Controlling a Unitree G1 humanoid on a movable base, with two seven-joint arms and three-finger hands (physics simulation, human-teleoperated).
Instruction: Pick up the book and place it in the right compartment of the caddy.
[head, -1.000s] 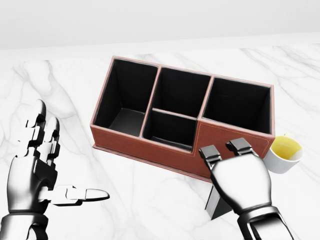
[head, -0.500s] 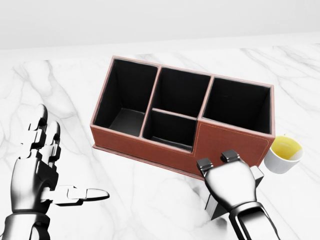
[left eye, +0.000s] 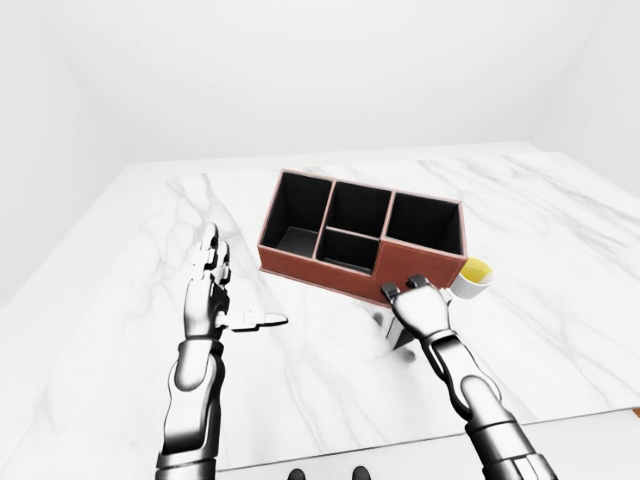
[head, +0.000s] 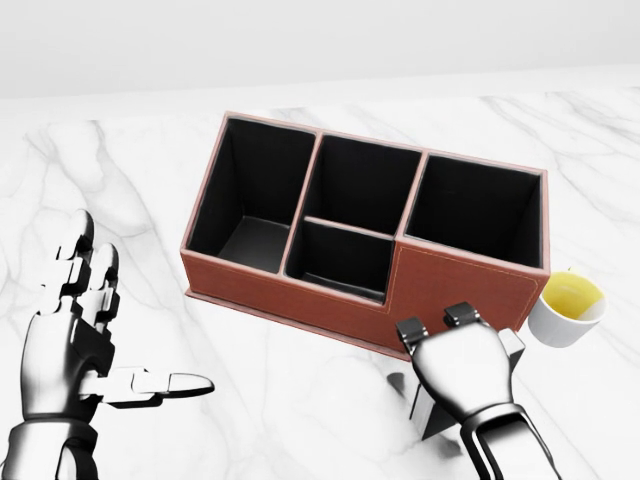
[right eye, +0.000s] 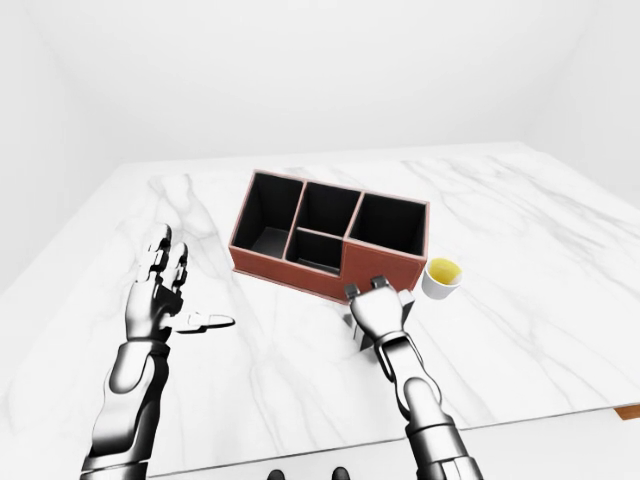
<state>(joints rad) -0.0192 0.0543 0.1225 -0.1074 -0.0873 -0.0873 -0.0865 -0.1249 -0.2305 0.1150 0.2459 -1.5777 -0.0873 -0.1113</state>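
Right hand (head: 462, 368) open over the book (head: 437, 412) beside the caddy (head: 365, 232) near the tabletop's (head: 300, 400) middle; left hand (head: 75, 340) released, fingers spread.

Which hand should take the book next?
Right. The right hand is already over the book, just below the caddy in the head view. The left hand is open, far off to the left.
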